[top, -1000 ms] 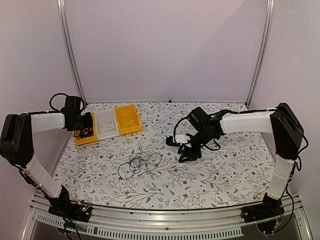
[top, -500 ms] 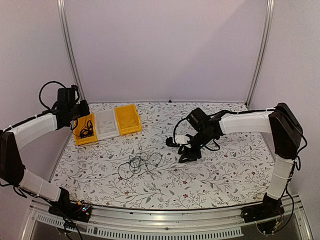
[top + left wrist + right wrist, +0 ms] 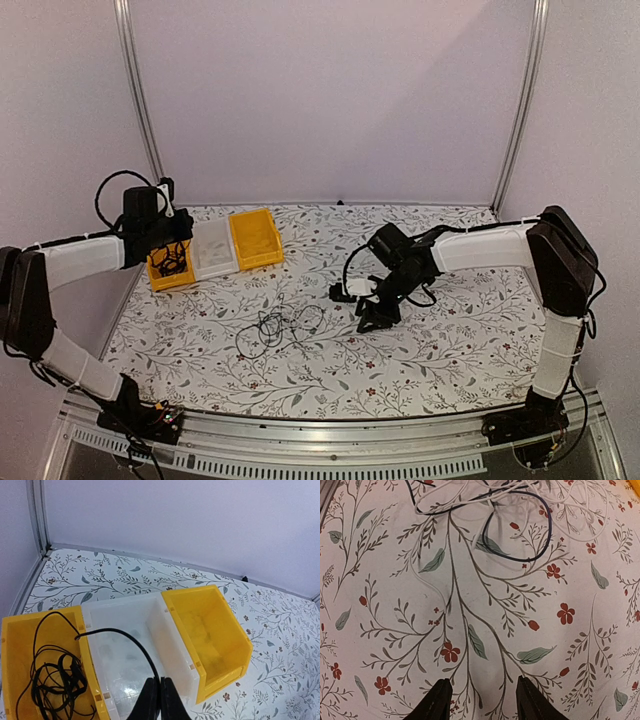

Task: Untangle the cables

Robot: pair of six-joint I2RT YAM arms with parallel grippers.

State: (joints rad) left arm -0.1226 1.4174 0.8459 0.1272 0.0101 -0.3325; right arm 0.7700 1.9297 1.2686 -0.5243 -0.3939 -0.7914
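A loose tangle of thin black cables lies on the floral table, left of my right gripper. In the right wrist view its dark and pale loops lie ahead of my open, empty right gripper, which hovers low over bare cloth. My left gripper is above the bins, shut on one thin black cable. That cable arcs over the clear bin into the left yellow bin, where a black cable bundle lies.
Three bins stand in a row at the back left: the left yellow bin, a clear bin and a right yellow bin. In the left wrist view the clear bin and right yellow bin hold no cables. Metal frame posts flank the table.
My left gripper has lifted out of the left yellow bin and now sits above the bins, holding a cable. My right gripper has barely moved.
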